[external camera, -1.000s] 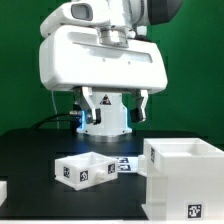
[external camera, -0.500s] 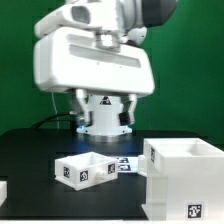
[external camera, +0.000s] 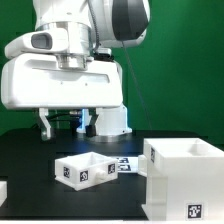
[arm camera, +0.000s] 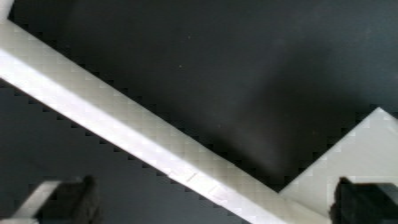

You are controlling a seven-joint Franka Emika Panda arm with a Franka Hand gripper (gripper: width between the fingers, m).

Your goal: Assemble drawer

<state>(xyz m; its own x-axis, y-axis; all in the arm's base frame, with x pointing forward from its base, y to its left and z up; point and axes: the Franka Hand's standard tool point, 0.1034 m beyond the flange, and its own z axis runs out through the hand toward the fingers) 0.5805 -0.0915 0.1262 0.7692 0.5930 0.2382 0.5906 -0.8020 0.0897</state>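
A small white open-top tray [external camera: 85, 168] with square tags lies on the black table, left of centre. The large white boxy housing [external camera: 186, 177] stands at the front on the exterior view's right. A white corner at the left edge [external camera: 3, 190] may be the second tray. My gripper [external camera: 66, 124] hangs open and empty above the table, behind and to the left of the tray, touching nothing. In the wrist view the gripper [arm camera: 214, 204] is spread wide, with a dark fingertip [arm camera: 64, 200] in each lower corner. A white straight edge [arm camera: 125, 118] runs slantwise below it; I cannot tell which part it is.
The marker board [external camera: 122, 163] lies flat just behind the tray, next to the housing. The robot base [external camera: 108, 120] stands at the back. A green wall is behind. The black table [external camera: 30, 150] stretches under the gripper.
The arm has swung toward the exterior view's left, and the gripper has gone with it, from over the base to the back left of the tray. The parts have not moved.
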